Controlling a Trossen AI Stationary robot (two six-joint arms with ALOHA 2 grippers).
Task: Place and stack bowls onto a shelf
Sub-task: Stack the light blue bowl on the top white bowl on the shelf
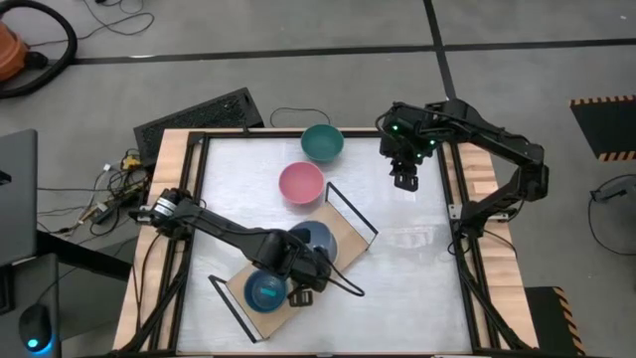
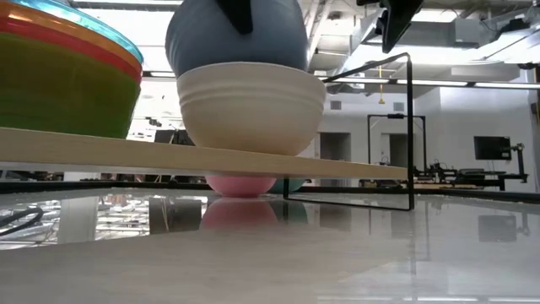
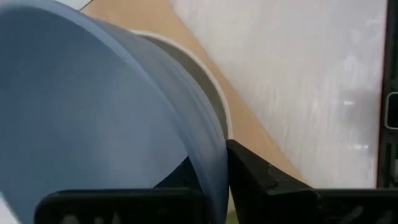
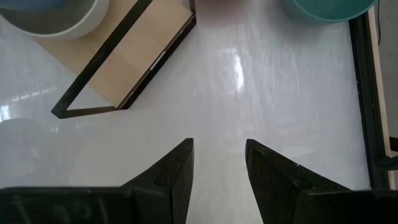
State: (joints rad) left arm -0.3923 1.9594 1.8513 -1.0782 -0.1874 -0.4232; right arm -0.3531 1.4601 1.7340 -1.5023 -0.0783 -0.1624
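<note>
Fingers of the left gripper (image 3: 214,186) are pinching the rim of the blue bowl (image 3: 93,118), which is sitting nested in the cream bowl (image 2: 251,105) toward the far end of the shelf (image 1: 343,231). Beside it, toward the table's near edge, the small bowls (image 1: 265,291) are lying stacked on the board, cyan uppermost. Pink bowl (image 1: 301,183) and teal bowl (image 1: 322,142) are resting on the table (image 1: 417,268) toward its far edge. Right gripper (image 4: 219,168) is hanging with fingers spread, empty, near the far right corner.
</note>
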